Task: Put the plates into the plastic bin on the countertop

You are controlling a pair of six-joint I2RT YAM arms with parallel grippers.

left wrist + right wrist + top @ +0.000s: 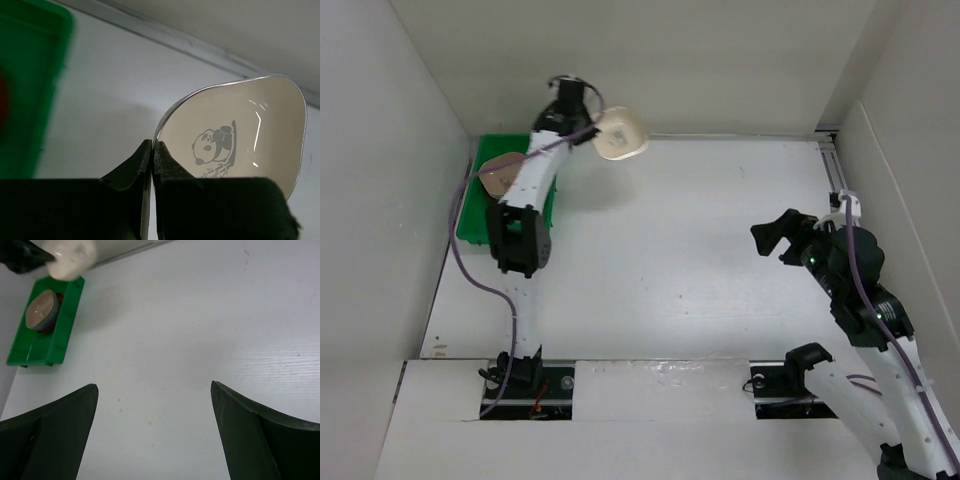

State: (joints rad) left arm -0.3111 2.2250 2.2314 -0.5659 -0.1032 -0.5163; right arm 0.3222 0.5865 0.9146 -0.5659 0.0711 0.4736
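My left gripper is shut on the rim of a cream rounded-square plate and holds it in the air near the back wall, right of the green plastic bin. In the left wrist view the plate shows a panda drawing, its edge pinched between my fingers. A stack of plates lies in the bin, a pinkish-tan one on top; it also shows in the right wrist view, with red under it. My right gripper is open and empty over the white countertop.
White walls border the countertop on the left, back and right. The bin sits in the far left corner against the left wall. A metal rail runs along the right wall at the back.
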